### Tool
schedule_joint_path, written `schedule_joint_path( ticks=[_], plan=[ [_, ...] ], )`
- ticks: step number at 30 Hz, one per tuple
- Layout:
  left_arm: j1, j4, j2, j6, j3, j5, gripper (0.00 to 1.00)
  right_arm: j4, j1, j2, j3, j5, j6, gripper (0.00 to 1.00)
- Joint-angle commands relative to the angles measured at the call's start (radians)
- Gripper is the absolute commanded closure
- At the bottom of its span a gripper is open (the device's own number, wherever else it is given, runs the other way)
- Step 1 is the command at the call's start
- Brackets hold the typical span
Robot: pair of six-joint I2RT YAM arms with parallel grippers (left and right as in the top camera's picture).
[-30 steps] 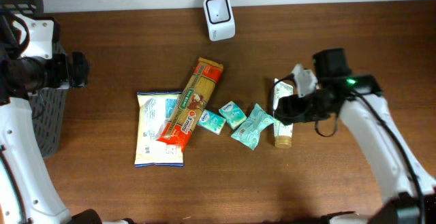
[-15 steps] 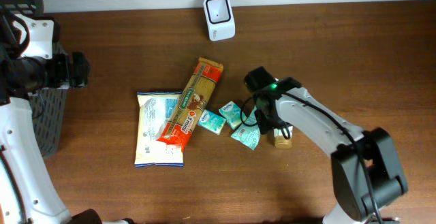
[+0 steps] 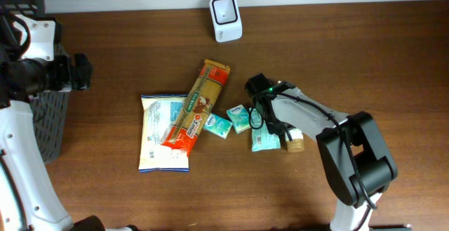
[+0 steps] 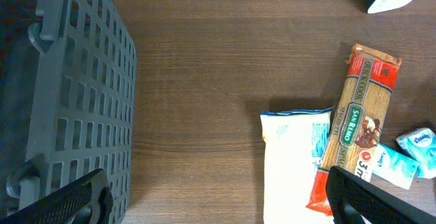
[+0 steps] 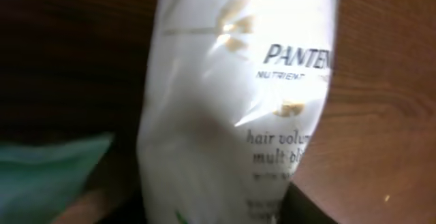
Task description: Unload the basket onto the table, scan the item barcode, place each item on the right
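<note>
Reaching low across the table (image 3: 351,48) w/ right gripper (image 3: 272,122) right over the Pantene tube (image 5: 231,101); can't tell if clamped on it or just astride. Parked far left by grey basket (image 4: 75,94) w/ left gripper (image 4: 218,207) spread wide, empty. Lying flat, glossy white, dark lettering, gold cap (image 3: 297,145), just beside teal tissue pack (image 3: 264,141).

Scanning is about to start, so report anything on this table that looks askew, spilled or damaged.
Nothing spilled or visibly damaged. The pasta packet lies diagonally, its lower end resting on the white bag. The shampoo tube lies flat beside a teal pack, partly under the right arm.
</note>
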Motion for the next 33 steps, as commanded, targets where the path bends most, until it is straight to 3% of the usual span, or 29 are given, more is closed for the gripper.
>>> schedule_joint_path(
  ticks=[1, 3, 8, 12, 17, 21, 25, 28, 33],
  plan=[
    [0.004, 0.002, 0.001, 0.012, 0.002, 0.011, 0.01, 0.002, 0.005, 0.029, 0.006, -0.014, 0.014, 0.8],
    [0.005, 0.002, 0.001, 0.012, 0.002, 0.011, 0.01, 0.001, 0.005, 0.028, 0.014, -0.058, 0.014, 0.95],
    [0.004, 0.002, 0.001, 0.012, 0.002, 0.011, 0.01, -0.088, -0.035, -0.066, 0.135, -0.289, -0.071, 0.96],
    [0.004, 0.002, 0.001, 0.012, 0.002, 0.011, 0.01, -0.109, -0.185, -0.232, 0.188, -0.734, -0.25, 0.96],
    [0.004, 0.002, 0.001, 0.012, 0.002, 0.011, 0.01, -0.114, -0.336, -0.293, 0.187, -1.291, -0.495, 0.96],
    [0.004, 0.002, 0.001, 0.012, 0.002, 0.011, 0.01, -0.109, -0.33, -0.292, 0.185, -1.665, -0.625, 0.96],
    [0.005, 0.002, 0.001, 0.012, 0.002, 0.011, 0.01, -0.041, -0.303, -0.292, 0.186, -1.951, -0.626, 0.96],
    [0.004, 0.002, 0.001, 0.012, 0.002, 0.011, 0.01, 0.057, -0.303, -0.292, 0.186, -2.028, -0.522, 0.96],
    [0.005, 0.002, 0.001, 0.012, 0.002, 0.011, 0.01, 0.081, -0.303, -0.292, 0.186, -1.997, -0.51, 0.96]
  ],
)
